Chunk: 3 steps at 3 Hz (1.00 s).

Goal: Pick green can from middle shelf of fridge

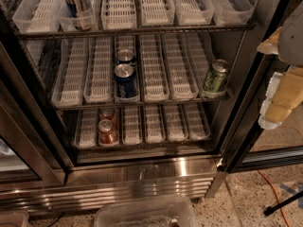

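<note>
Your gripper (278, 100) hangs at the right edge of view, outside the fridge (142, 174) and well apart from the green can (216, 78); it is wide open. You see the can standing upright at the front right end of the middle shelf (161, 100). Two blue cans (126, 79) sit in the third lane from the left.
</note>
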{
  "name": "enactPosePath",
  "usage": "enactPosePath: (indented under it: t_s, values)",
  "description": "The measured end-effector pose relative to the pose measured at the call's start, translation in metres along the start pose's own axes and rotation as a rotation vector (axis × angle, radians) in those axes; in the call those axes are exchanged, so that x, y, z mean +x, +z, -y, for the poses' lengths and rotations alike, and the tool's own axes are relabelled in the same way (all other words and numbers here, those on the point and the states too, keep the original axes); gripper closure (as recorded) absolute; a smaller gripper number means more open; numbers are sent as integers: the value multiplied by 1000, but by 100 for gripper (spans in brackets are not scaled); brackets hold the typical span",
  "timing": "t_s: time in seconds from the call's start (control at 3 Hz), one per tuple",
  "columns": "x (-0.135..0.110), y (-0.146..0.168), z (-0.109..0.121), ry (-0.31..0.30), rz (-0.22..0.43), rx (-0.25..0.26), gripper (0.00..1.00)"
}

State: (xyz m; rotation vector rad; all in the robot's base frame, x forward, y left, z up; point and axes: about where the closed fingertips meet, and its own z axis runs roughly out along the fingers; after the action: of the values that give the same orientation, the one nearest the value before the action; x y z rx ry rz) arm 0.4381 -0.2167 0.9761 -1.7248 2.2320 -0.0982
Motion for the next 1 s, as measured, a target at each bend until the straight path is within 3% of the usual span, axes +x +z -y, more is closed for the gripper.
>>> enactPosePath:
  t_s: [0.33,0.67,1.0]
  values:
    - [0,0,0,0,1,2,0]
    - [-15,4,-7,11,48,-3,0]
    - [-29,9,-22,50,134,-13,0]
